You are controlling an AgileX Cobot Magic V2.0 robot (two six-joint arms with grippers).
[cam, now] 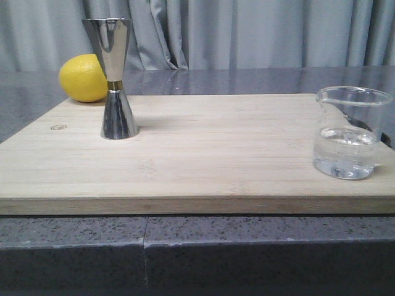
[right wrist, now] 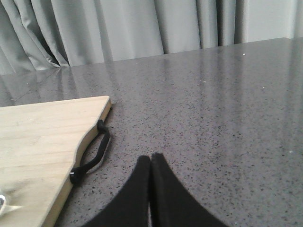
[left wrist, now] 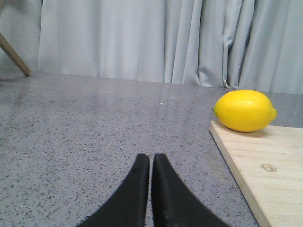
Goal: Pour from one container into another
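A clear glass beaker with some clear liquid stands upright at the right end of the wooden board. The steel jigger, hourglass shaped with a gold waist band, stands upright at the board's far left. Neither gripper shows in the front view. My left gripper is shut and empty, low over the grey counter, off the board's left edge. Off the right end of the board, near its black handle, my right gripper is likewise shut with nothing in it.
A yellow lemon rests at the board's far left corner, just behind the jigger; the same lemon appears in the left wrist view. Grey curtains hang behind the speckled counter. A wooden leg leans far off to the left.
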